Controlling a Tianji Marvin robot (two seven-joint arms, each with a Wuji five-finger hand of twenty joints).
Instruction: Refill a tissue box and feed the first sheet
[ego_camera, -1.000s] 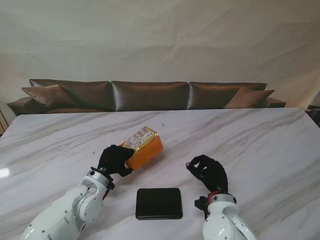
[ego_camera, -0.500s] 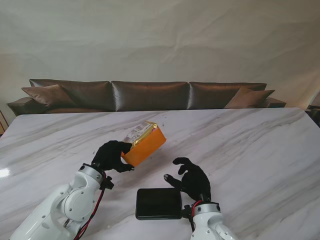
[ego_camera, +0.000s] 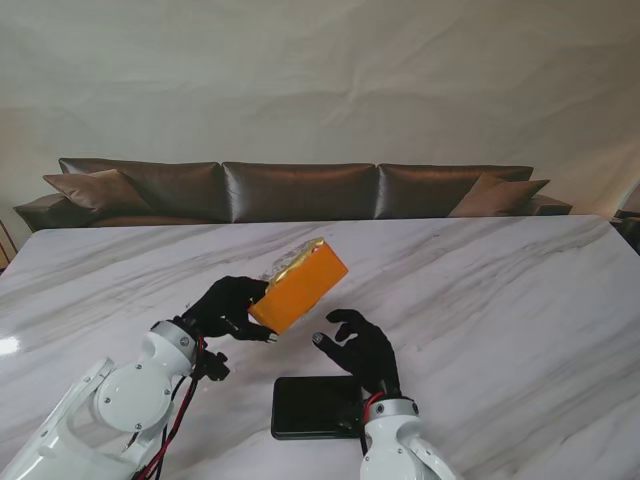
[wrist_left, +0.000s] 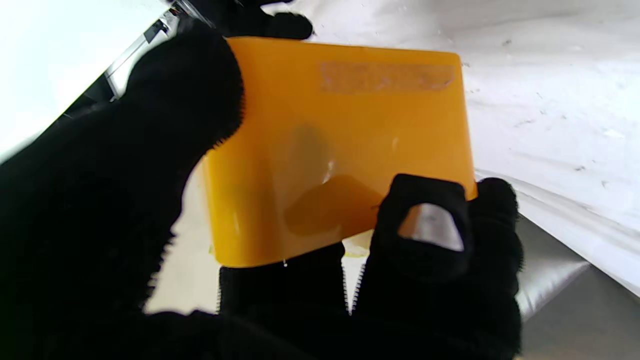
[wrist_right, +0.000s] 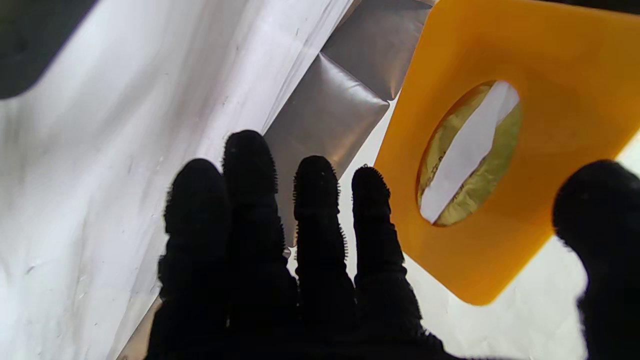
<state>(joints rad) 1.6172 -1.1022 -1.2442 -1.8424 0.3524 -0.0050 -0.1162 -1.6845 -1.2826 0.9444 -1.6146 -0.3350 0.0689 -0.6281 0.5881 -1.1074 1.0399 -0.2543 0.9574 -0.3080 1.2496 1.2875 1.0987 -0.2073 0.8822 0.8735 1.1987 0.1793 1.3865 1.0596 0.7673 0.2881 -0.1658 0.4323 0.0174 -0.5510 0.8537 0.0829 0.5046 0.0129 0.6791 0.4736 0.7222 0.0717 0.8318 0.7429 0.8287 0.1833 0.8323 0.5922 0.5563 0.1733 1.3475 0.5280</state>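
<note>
The left hand (ego_camera: 228, 306), in a black knit glove, grips a smooth, glossy orange box (ego_camera: 300, 285) with rounded corners, holding it tilted in the air at the centre of the stand view. In the left wrist view the thumb (wrist_left: 165, 125) presses one side of the box (wrist_left: 340, 145) and the fingers (wrist_left: 430, 235) wrap its opposite edge; a bare patch shows on one fingertip.

The right hand (ego_camera: 362, 347), gloved the same, holds nothing. Its fingers are spread and it hovers just beside the box's lower right corner in the stand view, not touching it as far as can be seen. In the right wrist view its four fingers (wrist_right: 310, 220) stand straight and slightly apart, with the thumb (wrist_right: 600, 200) wide to the side. The box (wrist_right: 500, 150) there shows a flat face with an oval opening (wrist_right: 469, 154); inside lies a gold, shiny wrapper with a white strip running across it.

A flat black rectangular lid (ego_camera: 317, 406) with rounded corners lies on the table at the bottom centre of the stand view, partly under the right wrist.

The table (ego_camera: 520, 290) is polished white marble with grey veins. Beyond it, across the middle of the frame, stands a dark brown leather sofa (ego_camera: 300, 190) against a pale, creased cloth backdrop (ego_camera: 320, 80).
</note>
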